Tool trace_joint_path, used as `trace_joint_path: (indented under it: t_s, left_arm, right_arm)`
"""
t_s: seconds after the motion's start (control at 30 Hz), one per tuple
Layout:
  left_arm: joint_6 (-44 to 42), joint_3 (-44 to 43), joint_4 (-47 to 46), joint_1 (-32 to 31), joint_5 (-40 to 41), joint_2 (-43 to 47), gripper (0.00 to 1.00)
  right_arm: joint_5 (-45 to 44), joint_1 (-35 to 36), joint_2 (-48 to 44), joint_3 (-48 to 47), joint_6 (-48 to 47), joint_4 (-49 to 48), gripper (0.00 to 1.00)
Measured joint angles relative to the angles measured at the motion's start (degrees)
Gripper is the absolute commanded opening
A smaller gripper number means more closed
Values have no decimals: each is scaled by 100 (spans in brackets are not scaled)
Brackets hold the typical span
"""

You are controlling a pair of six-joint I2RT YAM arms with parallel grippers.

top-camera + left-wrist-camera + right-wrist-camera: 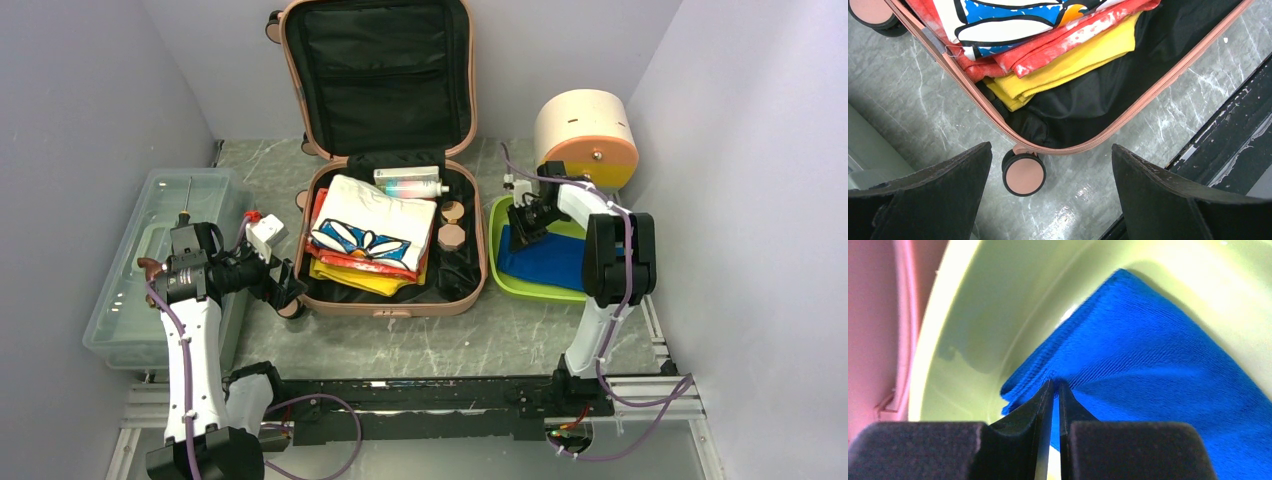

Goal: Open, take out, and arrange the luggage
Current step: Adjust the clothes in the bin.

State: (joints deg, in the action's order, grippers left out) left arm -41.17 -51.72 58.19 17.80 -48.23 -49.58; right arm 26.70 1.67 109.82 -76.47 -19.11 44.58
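The salmon-pink luggage [400,304] lies open mid-table, its black-lined lid [378,75] standing up at the back. Inside are a folded stack of clothes [370,235] in white print, red and yellow, a tube [412,185] and two round wooden pieces [451,225]. My left gripper [288,295] is open and empty at the luggage's front-left corner. In the left wrist view, the left gripper [1050,150] hangs over a wheel [1024,174] and the rim [1128,122]. My right gripper [522,228] is shut on a blue cloth [1158,365] lying in the lime-green tray [978,330].
A clear plastic bin [130,290] stands at the left, beside my left arm. The lime-green tray [530,288] sits right of the luggage, with a cream and orange cylinder [585,135] behind it. A black rail [420,400] runs along the near edge. Grey walls close both sides.
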Motion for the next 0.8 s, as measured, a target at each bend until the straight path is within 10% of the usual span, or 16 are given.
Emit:
trace_joint_path:
  t_s: [0.47,0.63,0.7,0.8]
  left_arm:
    - [0,0,0,2,0,0,95]
    - [0,0,0,2,0,-2,95]
    - [-2,0,0,2,0,-2,95]
    - [0,0,-2,2,0,-2,96]
  right_arm:
    - [33,299,-168,-227,7,376,18]
    - [-269,299,-1165,-317,63,507,47]
    - [-348,299,-1659,-494,79,520,92]
    - [-339,299,-2369,-695,105,431,100]
